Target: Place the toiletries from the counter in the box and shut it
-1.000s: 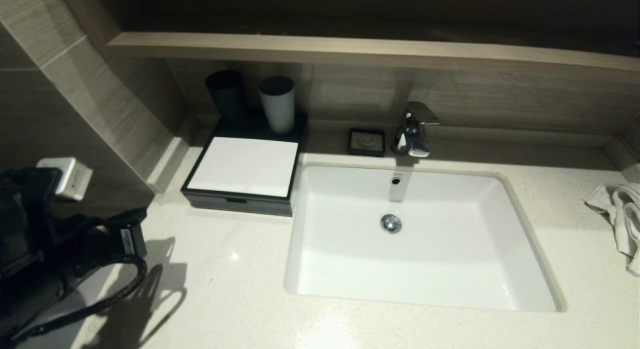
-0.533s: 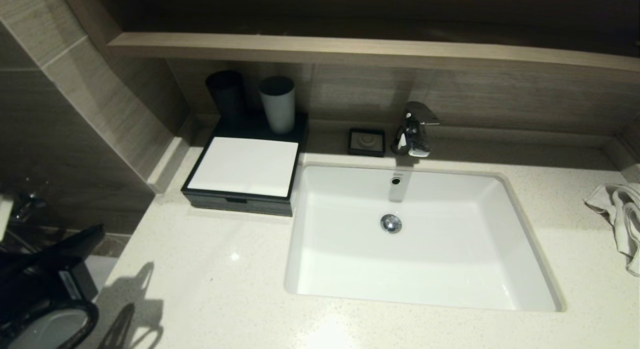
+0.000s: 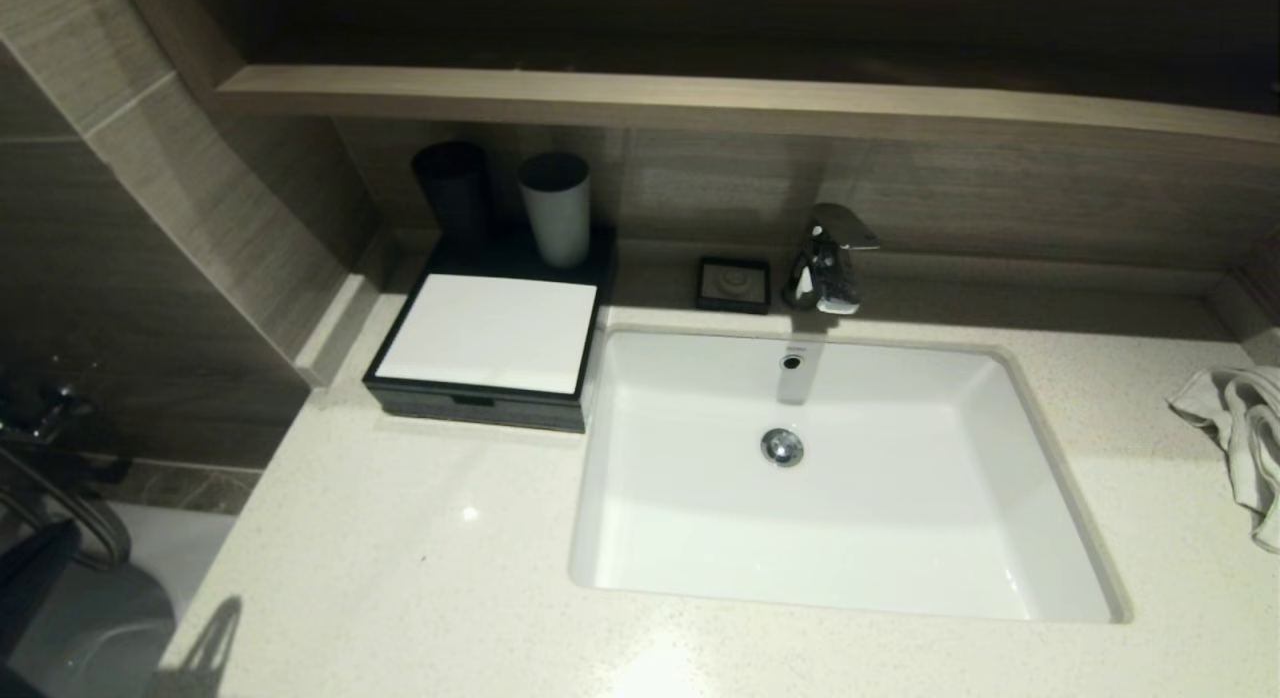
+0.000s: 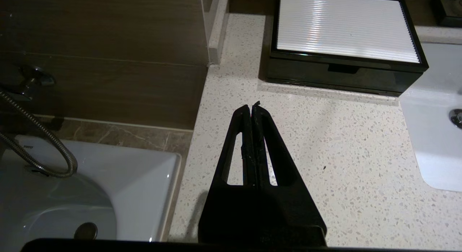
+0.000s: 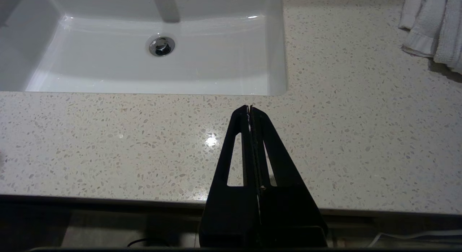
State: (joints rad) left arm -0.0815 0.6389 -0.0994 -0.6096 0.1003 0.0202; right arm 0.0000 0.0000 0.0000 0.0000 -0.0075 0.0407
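1. The counter (image 3: 420, 578), an off-white speckled stone top, spreads across the head view and wraps around the sink on all four sides; no toiletries show on it in any view.
2. The sink (image 3: 1040, 538) is a white rectangular basin sunk into the counter, with a chrome drain at its middle and a chrome faucet (image 3: 828, 258) standing at its far edge.
3. The box (image 3: 487, 333), low and black with a white top panel, sits on the counter just left of the sink, against the back corner. Its drawer front (image 4: 343, 75) lies flush with the case, so the box is closed.
4. A white towel (image 3: 1240, 428) lies crumpled on the counter at the far right, well apart from the box.
5. Two cups stand upright side by side on the black rear part of the box: a black cup (image 3: 452, 190) on the left and a grey cup (image 3: 555, 208) on the right.
6. A small black square soap dish (image 3: 734, 283) rests between the box and the faucet, near the back wall.
7. The left gripper (image 4: 251, 109) hangs over the counter's left edge, in front of the box and apart from it, fingers pressed together with nothing between them.
8. The right gripper (image 5: 249, 109) hangs over the counter's near strip in front of the sink, fingers likewise together and holding nothing.
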